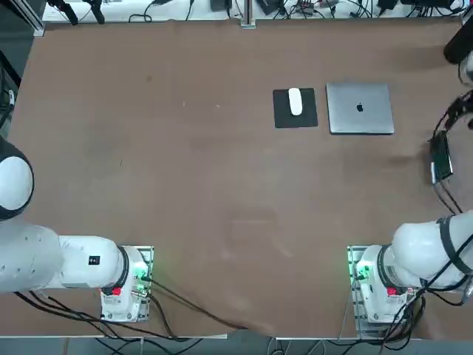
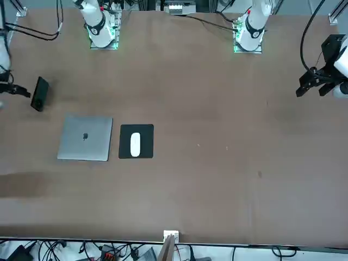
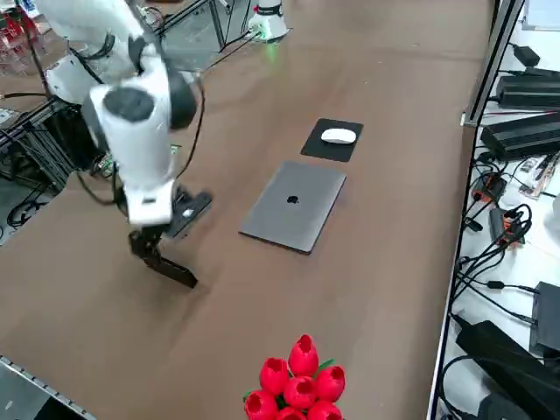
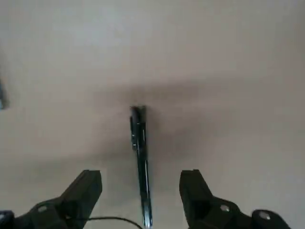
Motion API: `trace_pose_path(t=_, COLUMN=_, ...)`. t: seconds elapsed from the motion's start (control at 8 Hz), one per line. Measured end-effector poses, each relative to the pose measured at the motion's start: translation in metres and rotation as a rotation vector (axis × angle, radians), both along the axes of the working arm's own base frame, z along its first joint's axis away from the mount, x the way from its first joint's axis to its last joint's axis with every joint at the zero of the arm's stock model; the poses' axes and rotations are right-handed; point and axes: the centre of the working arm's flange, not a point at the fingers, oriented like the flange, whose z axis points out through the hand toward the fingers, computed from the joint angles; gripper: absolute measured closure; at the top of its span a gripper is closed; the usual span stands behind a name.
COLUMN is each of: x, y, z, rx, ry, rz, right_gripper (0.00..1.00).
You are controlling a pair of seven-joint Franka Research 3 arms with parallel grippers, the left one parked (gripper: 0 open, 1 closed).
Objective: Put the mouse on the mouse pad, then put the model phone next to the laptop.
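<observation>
Mouse (image 1: 295, 101) resting on the mouse pad (image 1: 284, 118), which lies just beside the laptop (image 1: 360, 108). Right gripper (image 4: 141, 191) poised near the laptop's other side, fingers spread wide; the model phone (image 4: 139, 157) stands edge-on between them, apparently untouched, though contact cannot be judged.

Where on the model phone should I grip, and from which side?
Pinch the model phone across its two broad faces, near mid-length, coming down from above. The wrist view shows it edge-on, a thin strip centred in the open end effector.
</observation>
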Motion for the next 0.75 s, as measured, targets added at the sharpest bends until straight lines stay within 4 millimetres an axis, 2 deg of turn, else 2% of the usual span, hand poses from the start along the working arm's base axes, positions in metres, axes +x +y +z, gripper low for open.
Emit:
trace_pose_path(t=0.12, x=-0.013, y=0.005, z=-0.02, rx=0.006, ry=0.003, rz=0.0, right_gripper=0.0)
trace_pose_path(t=0.25, x=-0.019, y=0.009, z=-0.029, rx=0.015, ry=0.013, rz=0.002, right_gripper=0.0)
trace_pose_path(t=0.5, x=-0.031, y=-0.003, z=-0.037, rx=0.007, ry=0.005, rz=0.013, right_gripper=0.0)
trace_pose_path(t=0.75, x=-0.04, y=-0.011, z=-0.056, rx=-0.004, ry=0.006, rz=0.017, right_gripper=0.03)
